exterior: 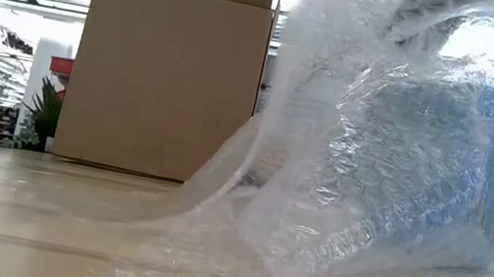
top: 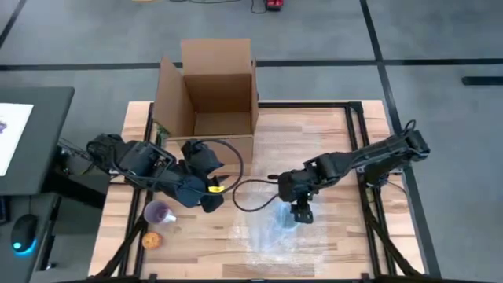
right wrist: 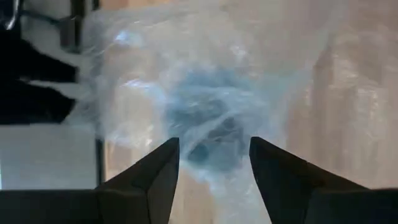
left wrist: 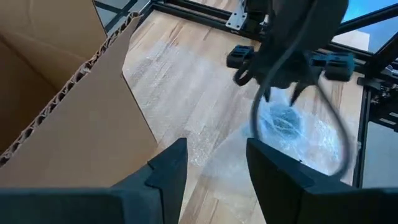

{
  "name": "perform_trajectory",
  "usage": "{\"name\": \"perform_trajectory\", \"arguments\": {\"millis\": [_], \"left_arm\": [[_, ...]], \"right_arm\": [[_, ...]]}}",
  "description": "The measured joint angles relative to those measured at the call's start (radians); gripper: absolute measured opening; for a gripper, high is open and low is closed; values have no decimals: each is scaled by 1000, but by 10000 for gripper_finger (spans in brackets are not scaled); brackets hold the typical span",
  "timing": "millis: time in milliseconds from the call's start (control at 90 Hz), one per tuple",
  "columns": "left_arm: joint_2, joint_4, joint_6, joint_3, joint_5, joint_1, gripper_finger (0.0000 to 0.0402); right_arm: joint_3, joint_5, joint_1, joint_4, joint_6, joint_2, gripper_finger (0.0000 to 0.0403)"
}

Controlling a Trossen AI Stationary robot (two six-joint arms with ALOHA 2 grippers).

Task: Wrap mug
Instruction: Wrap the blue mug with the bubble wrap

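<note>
- High view: your right gripper (top: 299, 212) hovered at lower centre, over the blue mug (top: 284, 218) swaddled in bubble wrap (top: 271, 236); your left gripper (top: 211, 189) waited centre-left, by the cardboard box (top: 211, 98).
- Low view: mug (exterior: 441, 169) stood right of centre, under wrap.
- Wrist views: both sets of fingers parted, empty.

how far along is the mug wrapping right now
Done: the blue mug already sits inside bubble wrap, which is draped over it on the table. In hand: the right gripper hovers directly above the bundle, jaws open. The left gripper waits beside the cardboard box. Left: the wrap looks loose, with a tail trailing.
</note>
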Motion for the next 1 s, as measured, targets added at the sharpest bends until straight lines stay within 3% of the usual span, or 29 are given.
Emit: {"name": "perform_trajectory", "arguments": {"millis": [156, 322, 744, 1000], "left_arm": [[0, 1, -1, 0, 0, 0, 146], [0, 3, -2, 0, -16, 5, 146], [76, 13, 42, 0, 43, -34, 146], [134, 0, 42, 0, 67, -63, 146]], "right_arm": [[53, 2, 71, 4, -20, -6, 170], [51, 131, 126, 13, 6, 51, 147], [54, 206, 129, 49, 261, 358, 112], [57, 203, 113, 46, 279, 419, 106]]}}
